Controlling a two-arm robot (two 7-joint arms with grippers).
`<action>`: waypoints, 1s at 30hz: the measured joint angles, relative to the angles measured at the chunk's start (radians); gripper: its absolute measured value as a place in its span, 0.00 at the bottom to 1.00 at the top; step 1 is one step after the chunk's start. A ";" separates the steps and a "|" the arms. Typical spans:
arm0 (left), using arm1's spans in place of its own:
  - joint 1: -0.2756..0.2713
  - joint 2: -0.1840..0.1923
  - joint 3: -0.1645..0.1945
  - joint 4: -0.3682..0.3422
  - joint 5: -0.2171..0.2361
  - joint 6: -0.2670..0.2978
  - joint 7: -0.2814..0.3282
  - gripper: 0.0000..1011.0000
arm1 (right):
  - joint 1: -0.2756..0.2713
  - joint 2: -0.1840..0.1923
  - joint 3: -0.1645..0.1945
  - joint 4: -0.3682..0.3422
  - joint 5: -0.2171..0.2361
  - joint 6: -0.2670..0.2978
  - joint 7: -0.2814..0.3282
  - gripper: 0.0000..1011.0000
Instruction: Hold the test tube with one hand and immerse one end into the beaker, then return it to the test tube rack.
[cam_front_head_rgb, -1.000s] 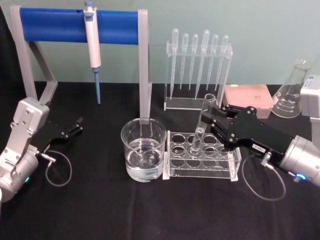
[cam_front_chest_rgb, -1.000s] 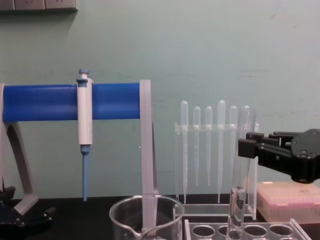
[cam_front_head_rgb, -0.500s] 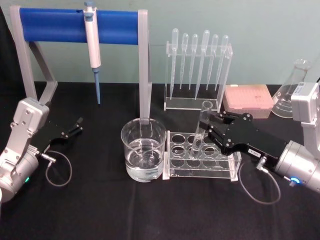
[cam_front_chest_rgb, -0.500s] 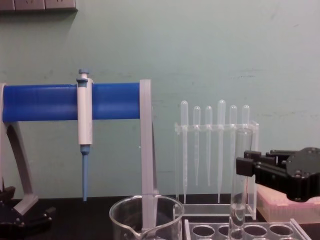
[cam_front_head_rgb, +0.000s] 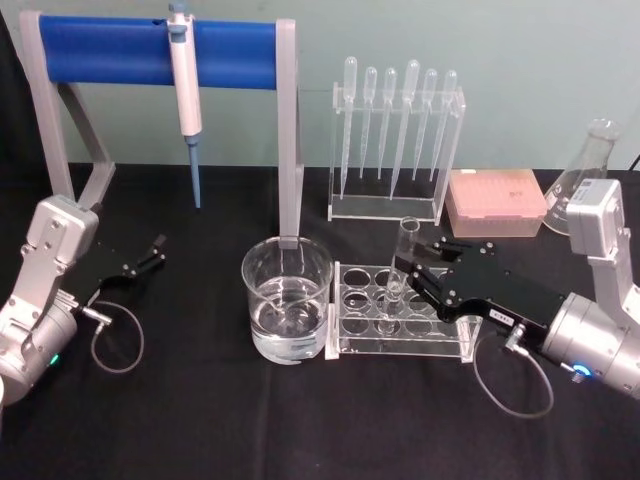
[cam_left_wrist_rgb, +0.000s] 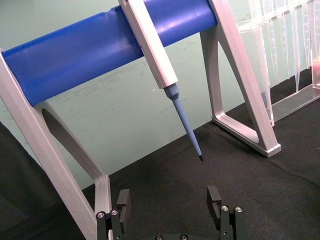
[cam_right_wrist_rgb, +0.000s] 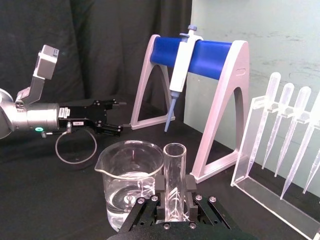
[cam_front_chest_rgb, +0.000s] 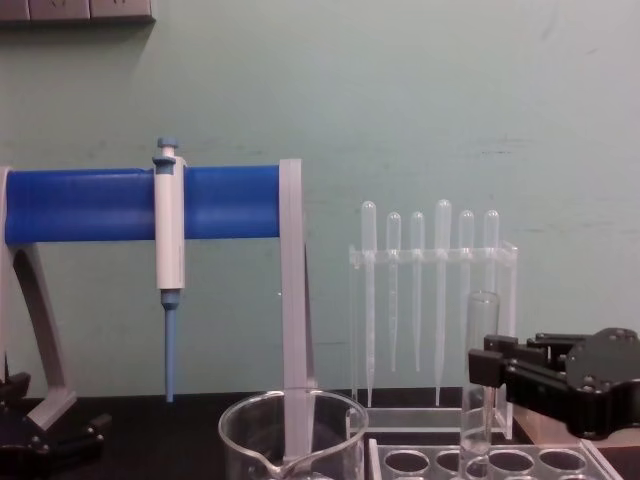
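The test tube (cam_front_head_rgb: 404, 258) stands nearly upright with its lower end down in a hole of the clear rack (cam_front_head_rgb: 450, 322). My right gripper (cam_front_head_rgb: 412, 276) is shut on the tube at mid-height, reaching in from the right. In the chest view the tube (cam_front_chest_rgb: 480, 325) rises above the black right gripper (cam_front_chest_rgb: 488, 368). The right wrist view shows the tube (cam_right_wrist_rgb: 174, 172) clamped in the right gripper (cam_right_wrist_rgb: 173, 204). The beaker (cam_front_head_rgb: 287, 298), partly filled with clear liquid, stands just left of the rack and shows as beaker (cam_right_wrist_rgb: 131, 177) and beaker (cam_front_chest_rgb: 290, 432). My left gripper (cam_front_head_rgb: 152, 254) rests open at the far left.
A blue-barred stand (cam_front_head_rgb: 150, 52) holds a white-and-blue pipettor (cam_front_head_rgb: 185, 85) behind the beaker. A pipette rack (cam_front_head_rgb: 395, 130) stands at the back, with a pink tip box (cam_front_head_rgb: 496, 200) and a glass flask (cam_front_head_rgb: 583, 175) to its right. Black tabletop lies in front.
My right gripper has come down and a little nearer with the test tube, so the tube sits lower in the rack hole. The left arm has not moved.
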 joint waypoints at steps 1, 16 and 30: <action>0.000 0.000 0.000 0.000 0.000 0.000 0.000 0.99 | 0.000 0.000 0.000 0.000 0.000 0.000 0.000 0.24; 0.000 0.000 0.000 0.000 0.000 0.000 0.000 0.99 | -0.001 -0.004 -0.002 0.007 -0.005 0.000 0.000 0.24; 0.000 0.000 0.000 0.000 0.000 0.000 0.000 0.99 | -0.008 -0.001 0.005 -0.004 0.000 -0.004 -0.001 0.63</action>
